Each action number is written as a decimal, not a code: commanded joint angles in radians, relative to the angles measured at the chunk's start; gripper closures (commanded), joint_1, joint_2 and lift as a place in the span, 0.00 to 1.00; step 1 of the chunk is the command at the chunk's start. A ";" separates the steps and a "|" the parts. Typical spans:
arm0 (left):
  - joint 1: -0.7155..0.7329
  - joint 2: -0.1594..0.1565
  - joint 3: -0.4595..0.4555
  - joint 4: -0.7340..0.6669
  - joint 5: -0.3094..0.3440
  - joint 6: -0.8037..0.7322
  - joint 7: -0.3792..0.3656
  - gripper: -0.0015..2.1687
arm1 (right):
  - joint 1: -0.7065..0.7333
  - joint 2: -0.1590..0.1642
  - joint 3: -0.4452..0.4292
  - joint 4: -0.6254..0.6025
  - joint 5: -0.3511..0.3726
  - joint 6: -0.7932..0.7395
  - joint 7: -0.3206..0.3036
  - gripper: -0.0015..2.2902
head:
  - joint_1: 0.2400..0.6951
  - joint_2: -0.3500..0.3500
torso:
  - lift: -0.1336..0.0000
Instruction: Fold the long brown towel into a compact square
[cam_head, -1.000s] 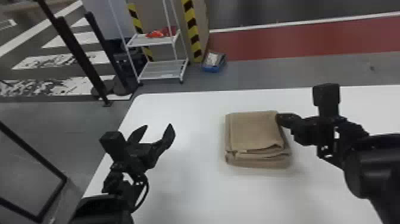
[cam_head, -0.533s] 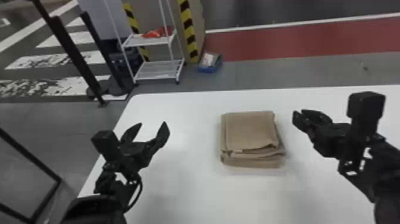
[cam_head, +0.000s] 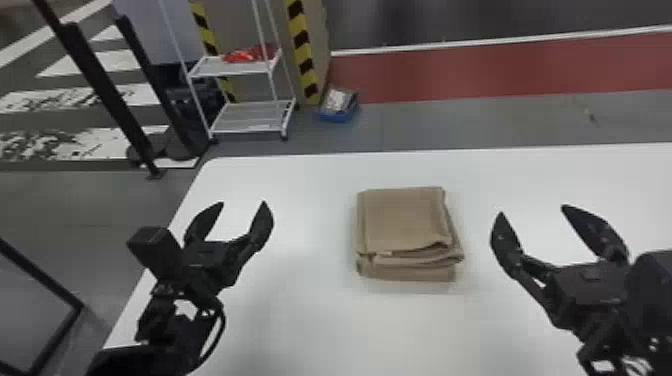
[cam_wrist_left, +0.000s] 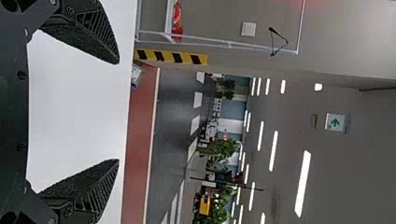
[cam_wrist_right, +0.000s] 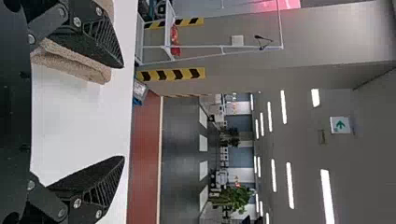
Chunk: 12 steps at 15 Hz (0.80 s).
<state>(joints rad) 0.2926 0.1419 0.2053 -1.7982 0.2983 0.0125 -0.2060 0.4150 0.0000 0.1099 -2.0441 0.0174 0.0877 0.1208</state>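
With the left gripper (cam_head: 243, 203) and right gripper (cam_head: 532, 210) spread apart, the folded towel (cam_head: 407, 220) lies between them — best finished by easing both away, clear of its layered edges.

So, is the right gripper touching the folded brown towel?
Apart. In the head view, bare white table shows between the right gripper and the right side of the brown towel.

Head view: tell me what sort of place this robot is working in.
Probably an indoor industrial or lab hall: yellow-and-black hazard striping on an upright, a white wheeled rack beyond the table, and, in the left wrist view, a green arrow sign like an exit sign.
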 joint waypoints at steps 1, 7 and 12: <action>0.022 -0.001 0.003 -0.018 0.010 -0.001 0.000 0.07 | 0.053 0.001 0.013 -0.005 0.026 -0.055 -0.027 0.05 | 1.00 0.81 | 0.06; 0.043 -0.004 0.031 -0.027 0.028 -0.004 0.005 0.07 | 0.073 0.001 0.036 -0.005 0.042 -0.061 -0.069 0.05 | 1.00 0.83 | 0.06; 0.051 -0.007 0.040 -0.027 0.036 -0.010 0.005 0.07 | 0.082 0.001 0.036 -0.005 0.046 -0.070 -0.078 0.05 | 1.00 0.86 | 0.06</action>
<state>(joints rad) 0.3429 0.1365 0.2452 -1.8254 0.3342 0.0031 -0.2009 0.4955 0.0000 0.1458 -2.0494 0.0620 0.0197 0.0428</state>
